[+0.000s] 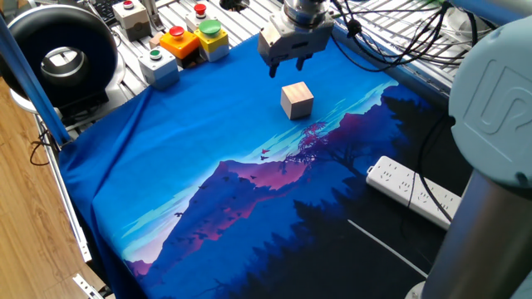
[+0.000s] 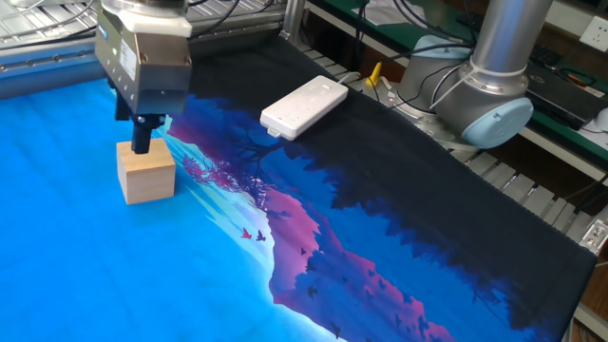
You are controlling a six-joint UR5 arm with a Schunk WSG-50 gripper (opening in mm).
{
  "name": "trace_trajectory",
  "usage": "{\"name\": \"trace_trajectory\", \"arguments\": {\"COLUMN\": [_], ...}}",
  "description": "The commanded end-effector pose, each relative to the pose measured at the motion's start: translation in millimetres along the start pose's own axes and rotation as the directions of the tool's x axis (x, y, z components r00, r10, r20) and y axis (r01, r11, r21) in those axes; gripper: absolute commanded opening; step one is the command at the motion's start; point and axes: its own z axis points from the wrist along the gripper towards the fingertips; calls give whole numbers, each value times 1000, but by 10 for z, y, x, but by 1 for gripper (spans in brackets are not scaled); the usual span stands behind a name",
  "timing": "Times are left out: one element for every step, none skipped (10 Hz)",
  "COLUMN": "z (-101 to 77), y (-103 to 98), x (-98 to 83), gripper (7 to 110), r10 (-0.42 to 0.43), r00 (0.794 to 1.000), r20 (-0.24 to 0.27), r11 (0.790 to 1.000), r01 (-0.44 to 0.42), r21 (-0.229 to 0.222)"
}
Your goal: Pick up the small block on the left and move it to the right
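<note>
The small block [image 1: 297, 100] sits on the blue part of the printed cloth [image 1: 191, 166] that covers the table [image 1: 125, 71], just below and in front of the fingers [image 1: 273, 68]. The gripper [image 1: 286, 64] hangs above the block with its fingers spread apart and nothing between them; neither finger touches the wood. In the other fixed view the gripper [image 2: 142, 142] hangs close over the block [image 2: 146, 171], its dark fingers [image 2: 141, 138] overlapping the cube's far top edge, so from that side I cannot tell how much gap is left.

Off to one side of the fingers, on the bare metal of the table, stand grey button boxes [image 1: 162, 66] with red, green and orange caps. On the other side, on the dark part of the cloth, lies a white power strip [image 1: 414, 191], also seen in the other view [image 2: 304, 105], well apart from the block
</note>
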Motion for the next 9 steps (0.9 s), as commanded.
{"name": "trace_trajectory", "arguments": {"z": [41, 47, 80, 128, 147, 151, 170, 193, 221], "y": [-98, -128, -137, -136, -135, -122, -114, -109, -95], "x": [-4, 5, -3, -23, -33, -30, -31, -45, -62], "gripper": [88, 88, 66, 66, 66, 66, 66, 66, 66], "r10": [-32, -40, -45, -53, -57, -56, -57, -59, -60], "r00": [999, 999, 998, 997, 997, 997, 997, 996, 995], "r20": [23, 29, 39, 53, 58, 57, 58, 66, 76], "r11": [999, 999, 999, 998, 998, 998, 998, 998, 998], "r01": [32, 39, 44, 52, 56, 55, 57, 58, 59], "r21": [16, 21, 21, 21, 23, 19, 17, 16, 11]}}
